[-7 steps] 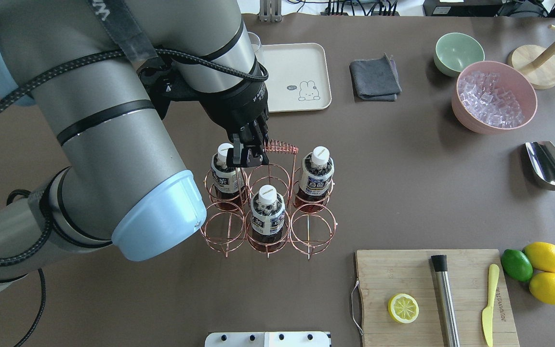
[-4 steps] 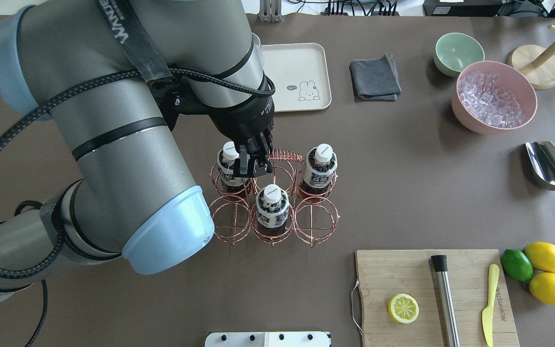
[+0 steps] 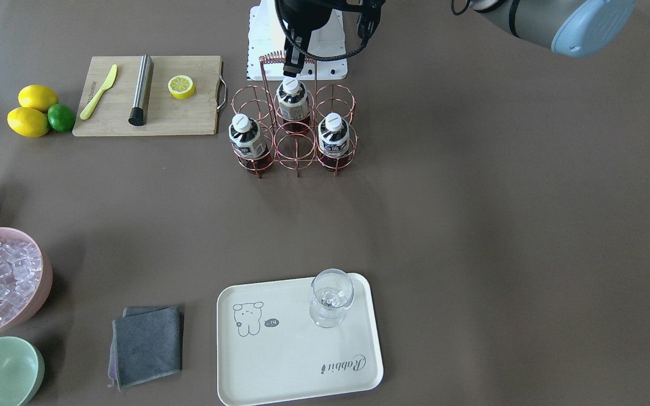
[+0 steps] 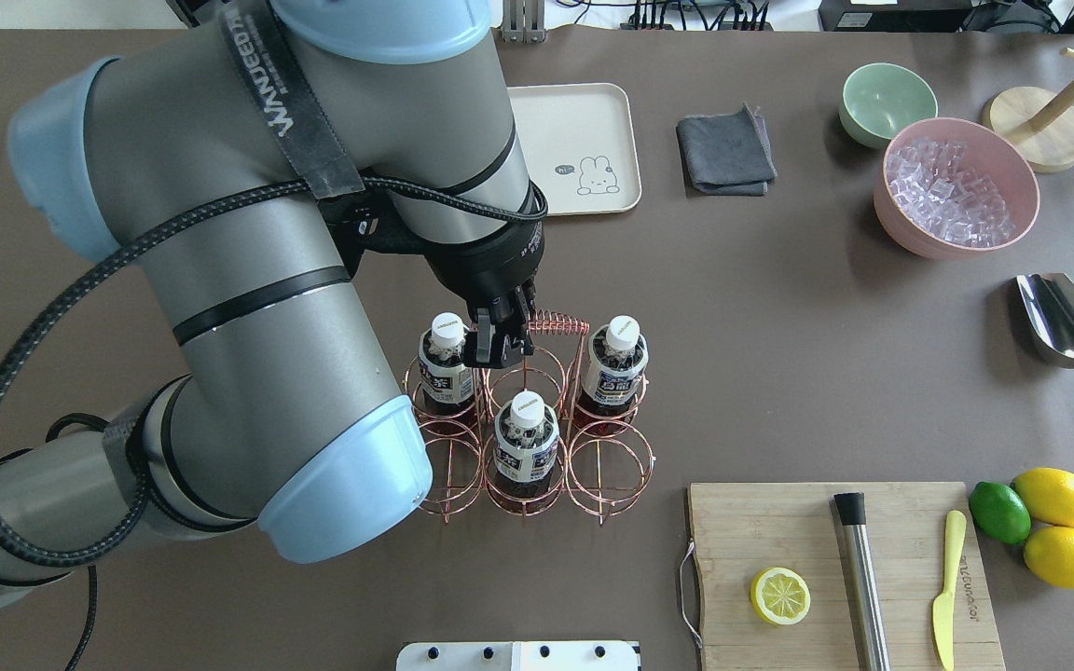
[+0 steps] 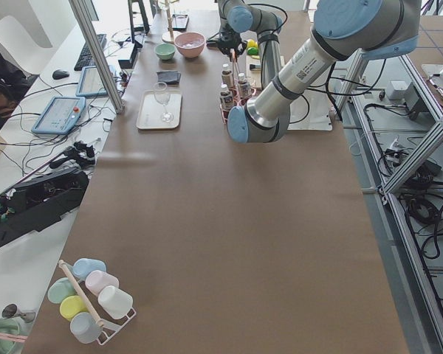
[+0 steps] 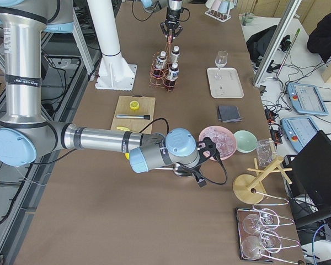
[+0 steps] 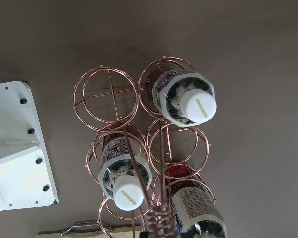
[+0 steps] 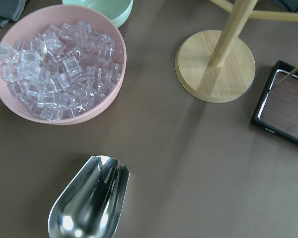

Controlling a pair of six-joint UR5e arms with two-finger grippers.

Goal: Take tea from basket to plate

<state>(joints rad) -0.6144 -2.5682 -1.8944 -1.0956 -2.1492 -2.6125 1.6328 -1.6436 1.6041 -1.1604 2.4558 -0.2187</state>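
Note:
The copper wire basket (image 4: 607,464) is near the table's middle and holds three tea bottles (image 4: 447,365) (image 4: 618,360) (image 4: 526,438) with white caps. My left gripper (image 4: 498,343) is shut on the left end of the basket's coil-wrapped handle (image 4: 557,324). The left wrist view looks straight down on the basket (image 7: 105,95) and the bottles (image 7: 188,99). The cream plate (image 4: 584,140) lies at the far side, apart from the basket; in the front-facing view the plate (image 3: 280,349) carries a clear stemmed glass (image 3: 330,296). My right gripper (image 6: 205,157) is by the ice bowl; I cannot tell its state.
A grey cloth (image 4: 725,151), green bowl (image 4: 887,102), pink bowl of ice (image 4: 956,186) and metal scoop (image 4: 1068,326) lie to the right. A cutting board (image 4: 835,578) with half lemon, muddler and knife is near right, lemons and a lime (image 4: 1040,522) beside it.
My left arm has carried the basket with its bottles toward the robot's side of the table and lower; the bottles look smaller now. The grip on the handle is unchanged.

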